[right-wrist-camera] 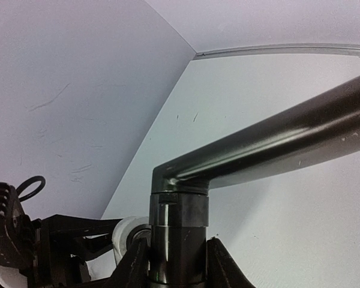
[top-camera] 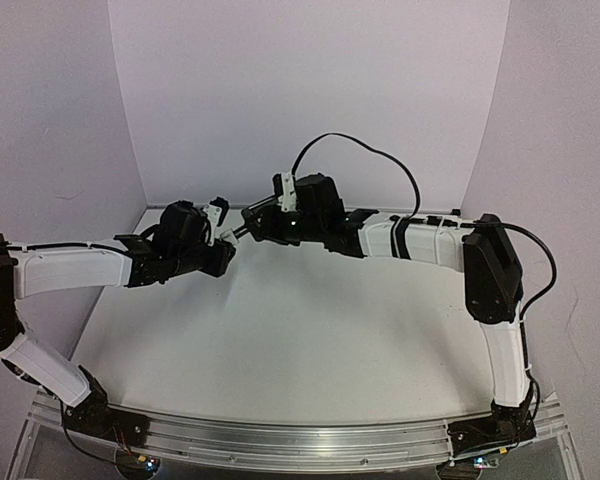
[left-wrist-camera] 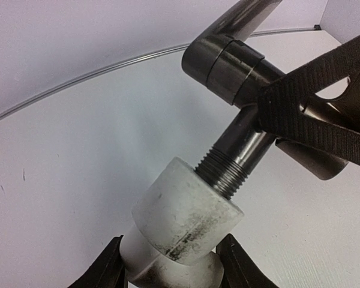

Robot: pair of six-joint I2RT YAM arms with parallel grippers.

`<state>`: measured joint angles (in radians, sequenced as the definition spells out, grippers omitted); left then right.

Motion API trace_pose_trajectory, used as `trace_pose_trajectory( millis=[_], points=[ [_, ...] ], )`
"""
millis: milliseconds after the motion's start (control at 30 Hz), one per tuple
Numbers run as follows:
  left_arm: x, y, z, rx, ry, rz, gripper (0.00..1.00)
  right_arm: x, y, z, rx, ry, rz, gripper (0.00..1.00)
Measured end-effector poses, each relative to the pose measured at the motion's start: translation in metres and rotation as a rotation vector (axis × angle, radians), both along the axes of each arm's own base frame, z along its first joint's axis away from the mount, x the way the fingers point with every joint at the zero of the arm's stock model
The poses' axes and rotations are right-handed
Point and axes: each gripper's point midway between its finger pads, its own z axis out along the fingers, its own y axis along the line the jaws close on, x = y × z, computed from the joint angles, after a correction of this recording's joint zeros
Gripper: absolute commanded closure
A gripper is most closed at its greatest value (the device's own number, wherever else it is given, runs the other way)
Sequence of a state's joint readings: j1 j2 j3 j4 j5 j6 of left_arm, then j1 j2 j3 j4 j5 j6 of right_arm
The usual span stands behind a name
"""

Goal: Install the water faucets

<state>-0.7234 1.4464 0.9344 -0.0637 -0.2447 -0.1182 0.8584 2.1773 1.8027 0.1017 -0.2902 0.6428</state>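
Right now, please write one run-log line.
left tool: holds white plastic cylindrical fitting | right tool: holds dark metal faucet | thread: partly in fitting

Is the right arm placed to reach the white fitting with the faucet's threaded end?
Probably yes: the faucet in the right hand has its threads at the white fitting, which the left hand holds; nothing sits between.

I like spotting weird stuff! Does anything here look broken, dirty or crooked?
Nothing looks broken. The white fitting, held in the left gripper, has dark grimy smudges on its side. The black faucet, held by the right gripper, is not fully in: some screw threads show.
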Motion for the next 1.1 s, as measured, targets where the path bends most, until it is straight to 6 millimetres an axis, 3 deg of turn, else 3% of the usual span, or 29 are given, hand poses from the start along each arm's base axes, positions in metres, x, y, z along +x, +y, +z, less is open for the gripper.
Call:
trace_pose_trajectory(
  millis=[367,1100],
  points=[
    [0.009,-0.001,0.014,0.064,-0.127,-0.021,1.0,0.007,-0.005,0.006,0.082,0.094,-0.021,1.0],
    [0.021,-0.009,0.022,0.257,-0.365,-0.055,1.0,0.017,-0.018,0.003,0.178,0.31,-0.056,1.0]
  ],
)
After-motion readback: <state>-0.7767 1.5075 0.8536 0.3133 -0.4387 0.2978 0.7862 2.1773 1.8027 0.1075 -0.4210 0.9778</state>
